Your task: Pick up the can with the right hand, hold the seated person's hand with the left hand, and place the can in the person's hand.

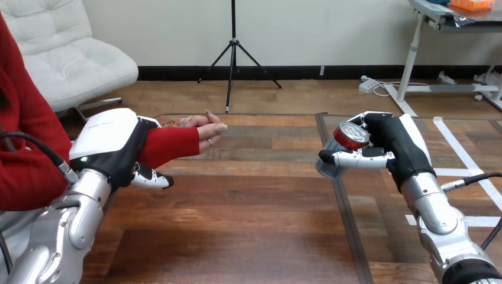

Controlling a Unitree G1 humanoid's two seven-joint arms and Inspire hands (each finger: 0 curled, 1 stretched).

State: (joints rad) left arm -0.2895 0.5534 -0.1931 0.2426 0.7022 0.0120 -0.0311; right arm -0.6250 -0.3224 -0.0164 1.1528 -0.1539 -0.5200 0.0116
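Tabletop (254,201) separates person's hand (204,128) from can (350,137) in right robot hand (392,145).

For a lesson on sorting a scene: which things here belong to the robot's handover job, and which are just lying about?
Job:
can, held in the right hand
person's hand, held out
left hand, round the person's wrist

Lying about:
white tape on the table
dark strip across it
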